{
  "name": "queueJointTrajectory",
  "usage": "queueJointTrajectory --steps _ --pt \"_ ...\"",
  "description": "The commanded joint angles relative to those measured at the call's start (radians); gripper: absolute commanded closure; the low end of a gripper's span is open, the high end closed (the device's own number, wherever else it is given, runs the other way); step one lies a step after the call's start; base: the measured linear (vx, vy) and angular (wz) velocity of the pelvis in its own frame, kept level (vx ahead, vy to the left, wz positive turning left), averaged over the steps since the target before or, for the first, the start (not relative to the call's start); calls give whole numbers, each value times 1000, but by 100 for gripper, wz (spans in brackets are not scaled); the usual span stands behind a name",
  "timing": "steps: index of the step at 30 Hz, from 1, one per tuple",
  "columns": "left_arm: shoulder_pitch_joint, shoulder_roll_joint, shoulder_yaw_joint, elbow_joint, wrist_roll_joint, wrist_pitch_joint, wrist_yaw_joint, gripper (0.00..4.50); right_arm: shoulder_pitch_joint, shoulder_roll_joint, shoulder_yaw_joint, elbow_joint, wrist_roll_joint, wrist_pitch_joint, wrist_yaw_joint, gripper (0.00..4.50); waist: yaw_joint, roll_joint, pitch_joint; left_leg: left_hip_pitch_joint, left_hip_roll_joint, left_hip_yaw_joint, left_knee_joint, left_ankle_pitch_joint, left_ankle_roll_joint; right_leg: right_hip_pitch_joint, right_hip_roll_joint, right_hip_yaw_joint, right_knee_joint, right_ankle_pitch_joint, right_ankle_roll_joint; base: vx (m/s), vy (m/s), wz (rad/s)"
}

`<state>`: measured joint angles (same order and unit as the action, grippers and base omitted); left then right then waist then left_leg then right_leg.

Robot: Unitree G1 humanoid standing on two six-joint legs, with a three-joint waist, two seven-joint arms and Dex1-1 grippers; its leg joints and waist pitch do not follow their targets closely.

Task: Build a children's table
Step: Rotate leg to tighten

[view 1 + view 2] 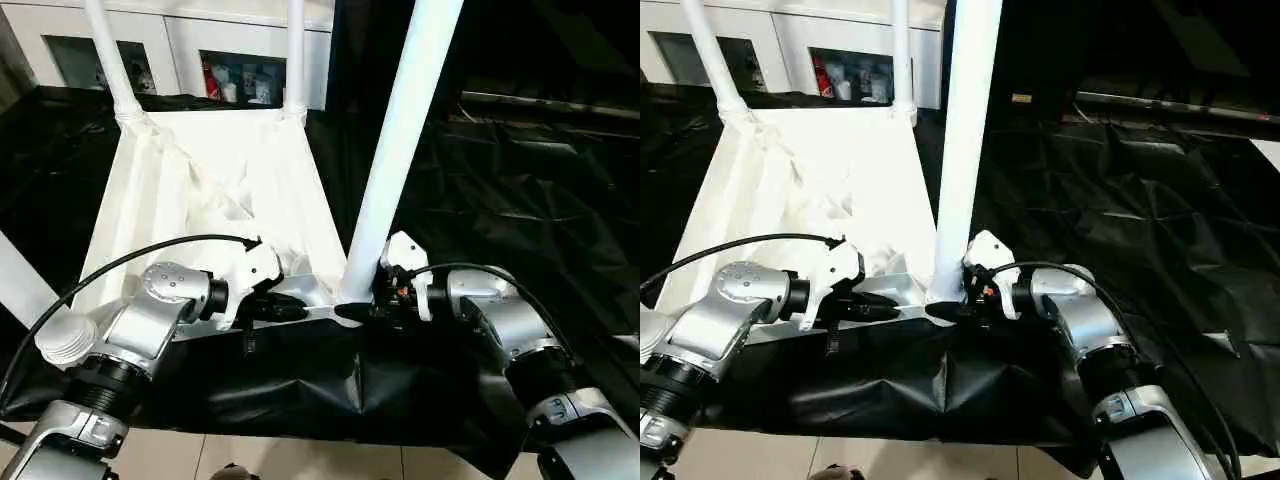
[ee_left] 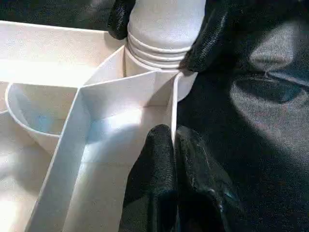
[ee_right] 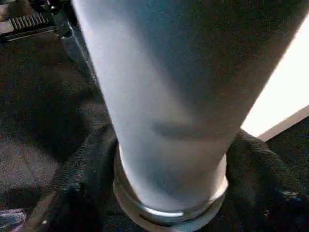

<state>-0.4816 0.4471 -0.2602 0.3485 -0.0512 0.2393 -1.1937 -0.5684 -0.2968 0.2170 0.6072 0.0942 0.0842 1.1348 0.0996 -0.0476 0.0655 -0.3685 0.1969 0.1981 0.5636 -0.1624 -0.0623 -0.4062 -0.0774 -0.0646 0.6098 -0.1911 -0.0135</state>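
You have the table top (image 1: 215, 190) lying underside up on the black sheet (image 1: 520, 180), its ribs and corner sockets facing you. Four legs stand in its sockets: two at the far corners, nearest the cabinet (image 1: 200, 40), the near leg (image 1: 400, 140) at the corner closest to your right arm, and a fourth at the top's near left corner, next to your left arm. Your right hand (image 1: 372, 308) is at the base of the near leg, its black fingers (image 3: 72, 188) set on either side of the tube just above the socket collar and touching it; the hand is open only as wide as the leg it grips. Your left hand (image 1: 285, 305) sits at the top's near edge, just beside that same corner, with its fingers (image 2: 159, 164) pressed together, closed on the thin edge wall of the top, which is held between them.
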Motion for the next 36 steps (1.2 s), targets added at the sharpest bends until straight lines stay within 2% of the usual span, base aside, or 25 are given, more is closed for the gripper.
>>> queueJointTrajectory --steps 1,2,7,11,12,13,14,15,16,17,18,20,22,25,26,30,32,36 --pt "2 -19 -21 -30 -24 4 -18 450 -15 10 5 4 11 -7 9 168 0 1 -60 15 41 -15 -57 -194 36 47 -68 50 -66 -157 -220 0 0 0" --pt "3 -18 -21 -30 -23 4 -17 450 -16 11 4 7 10 -9 6 171 0 4 -60 16 41 -16 -57 -197 35 47 -68 50 -66 -161 -220 0 0 0" --pt "7 -16 -21 -29 -22 5 -15 450 -14 20 -5 14 11 -12 -12 175 -1 3 -61 16 41 -16 -57 -193 34 47 -67 50 -64 -148 -223 0 0 0" --pt "1 -38 -8 -6 -12 20 40 450 -16 51 -42 48 10 -33 -106 175 -7 2 -59 16 40 -17 -59 -221 22 47 -69 50 -70 -197 -217 0 0 0" --pt "-18 -78 7 41 13 22 134 450 -25 95 -85 92 2 -30 -258 175 -12 1 -58 16 42 -19 -62 -230 13 44 -71 51 -72 -218 -211 0 0 0" --pt "-26 -93 11 58 24 18 168 450 -28 111 -99 106 -1 -28 -312 175 -16 1 -55 17 39 -20 -63 -253 0 42 -71 50 -78 -266 -200 0 0 0" --pt "-26 -93 11 58 24 18 168 450 -28 111 -99 106 -1 -28 -312 176 -16 -1 -56 17 38 -22 -63 -258 -7 46 -71 49 -79 -289 -191 0 0 0" --pt "-44 -137 13 94 48 25 253 450 -20 161 -133 119 5 -5 -432 176 -19 -4 -58 16 39 -23 -64 -257 -12 47 -74 49 -80 -306 -177 0 0 0" --pt "-48 -148 13 101 52 27 271 450 -18 173 -140 120 7 -1 -459 176 -22 0 -53 22 40 -22 -64 -277 -14 36 -72 52 -87 -328 -171 0 0 0" --pt "-65 -194 12 126 63 38 333 450 -9 222 -165 128 10 19 -568 176 -21 -1 -56 21 38 -23 -63 -279 -15 41 -73 51 -85 -333 -167 0 0 0" --pt "-69 -204 12 131 65 40 344 450 -7 233 -170 130 11 24 -592 176 -22 0 -56 21 38 -21 -64 -268 -16 38 -70 53 -85 -322 -163 0 0 0" --pt "-86 -242 6 143 71 52 381 450 -2 276 -181 135 9 33 -662 176 -21 -1 -58 17 37 -21 -63 -253 -11 42 -71 52 -83 -293 -164 0 0 0" --pt "-99 -266 3 152 73 55 395 450 -1 304 -177 136 7 21 -673 176 -19 4 -60 19 36 -19 -62 -238 -2 40 -69 52 -80 -246 -170 0 0 0" --pt "-106 -270 -1 158 77 46 387 450 -6 320 -184 131 22 11 -652 176 -18 3 -61 17 36 -19 -61 -226 7 43 -68 51 -78 -216 -173 0 0 0" --pt "-106 -269 0 159 79 43 386 450 -8 323 -190 128 31 14 -646 121 -17 4 -60 15 36 -18 -61 -222 12 44 -68 51 -77 -206 -175 0 0 0" --pt "-90 -235 -1 142 79 36 348 450 -18 303 -213 91 71 34 -579 90 -18 2 -58 15 37 -19 -63 -243 19 45 -69 51 -80 -233 -174 0 0 0" --pt "-79 -216 -3 129 76 32 326 450 -18 273 -191 68 66 45 -519 64 -18 3 -59 14 37 -20 -63 -234 21 45 -70 50 -79 -226 -176 0 0 0" --pt "-56 -172 -8 96 63 21 252 450 3 180 -116 -15 55 66 -322 56 -17 2 -59 12 38 -18 -60 -207 38 48 -68 50 -74 -178 -187 0 0 0"
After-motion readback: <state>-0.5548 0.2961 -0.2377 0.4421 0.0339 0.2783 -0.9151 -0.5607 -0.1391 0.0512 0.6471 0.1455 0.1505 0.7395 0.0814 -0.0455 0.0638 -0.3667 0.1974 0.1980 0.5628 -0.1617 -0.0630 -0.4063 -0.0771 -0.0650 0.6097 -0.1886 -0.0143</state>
